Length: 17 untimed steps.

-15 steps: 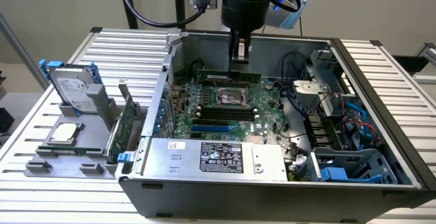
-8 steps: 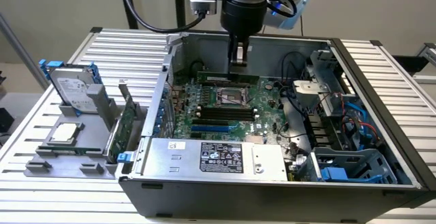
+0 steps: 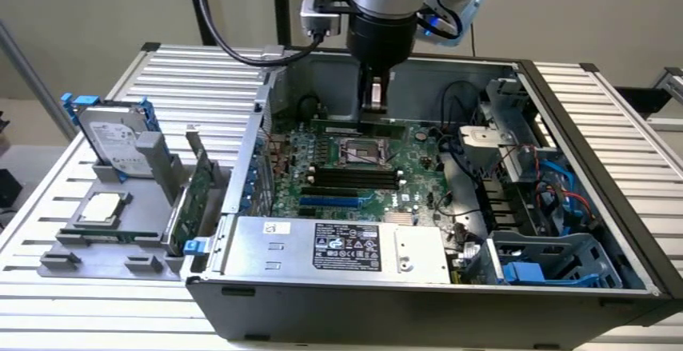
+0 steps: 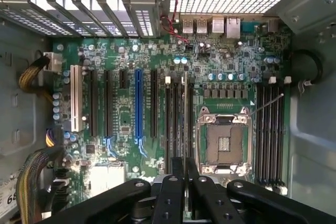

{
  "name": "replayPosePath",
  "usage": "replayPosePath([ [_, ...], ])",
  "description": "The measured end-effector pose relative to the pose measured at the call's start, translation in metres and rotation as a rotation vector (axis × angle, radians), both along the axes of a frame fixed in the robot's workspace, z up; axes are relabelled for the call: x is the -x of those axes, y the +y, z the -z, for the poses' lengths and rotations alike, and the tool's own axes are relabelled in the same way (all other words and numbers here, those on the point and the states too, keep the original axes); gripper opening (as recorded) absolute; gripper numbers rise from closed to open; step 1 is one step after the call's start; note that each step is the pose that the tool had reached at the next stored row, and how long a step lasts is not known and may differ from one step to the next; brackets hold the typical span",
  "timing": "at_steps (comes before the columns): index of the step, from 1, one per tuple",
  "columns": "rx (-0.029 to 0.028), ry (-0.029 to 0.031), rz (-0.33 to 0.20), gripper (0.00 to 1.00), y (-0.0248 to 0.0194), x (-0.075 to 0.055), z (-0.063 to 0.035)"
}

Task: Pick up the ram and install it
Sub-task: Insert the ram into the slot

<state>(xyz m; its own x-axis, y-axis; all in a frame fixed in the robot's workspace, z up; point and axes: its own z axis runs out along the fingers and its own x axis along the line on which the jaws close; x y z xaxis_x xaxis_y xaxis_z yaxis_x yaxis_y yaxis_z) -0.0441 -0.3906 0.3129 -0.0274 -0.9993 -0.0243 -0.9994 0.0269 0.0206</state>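
Observation:
My gripper (image 3: 373, 109) hangs inside the open computer case, over the middle of the green motherboard (image 3: 309, 155). It is shut on the ram (image 3: 391, 126), a thin green stick held level just to the near side of the empty processor socket (image 3: 361, 151). In the wrist view the ram (image 4: 185, 119) appears edge-on, running out from between the black fingers (image 4: 173, 192). It lies along the black memory slots (image 4: 172, 124) beside the socket (image 4: 223, 140). I cannot tell whether it touches a slot. More black slots (image 4: 270, 129) lie on the socket's other side.
The silver power supply (image 3: 320, 247) fills the case's near side. Cables (image 3: 513, 183) and a blue drive cage (image 3: 545, 263) crowd the exterior view's right. Outside the case at that view's left, a grey tray (image 3: 59, 259) holds a hard drive (image 3: 112, 139), a processor (image 3: 101, 207) and an expansion card (image 3: 192, 195).

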Motion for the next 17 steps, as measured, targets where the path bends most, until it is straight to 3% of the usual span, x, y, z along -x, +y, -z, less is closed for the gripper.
replayPosePath([
  [7,0.0000,0.0000,0.000,0.00,-0.0008,-0.003,0.0127],
  [17,0.0000,-0.0001,0.000,0.00,-0.0088,-0.005,0.0310],
])
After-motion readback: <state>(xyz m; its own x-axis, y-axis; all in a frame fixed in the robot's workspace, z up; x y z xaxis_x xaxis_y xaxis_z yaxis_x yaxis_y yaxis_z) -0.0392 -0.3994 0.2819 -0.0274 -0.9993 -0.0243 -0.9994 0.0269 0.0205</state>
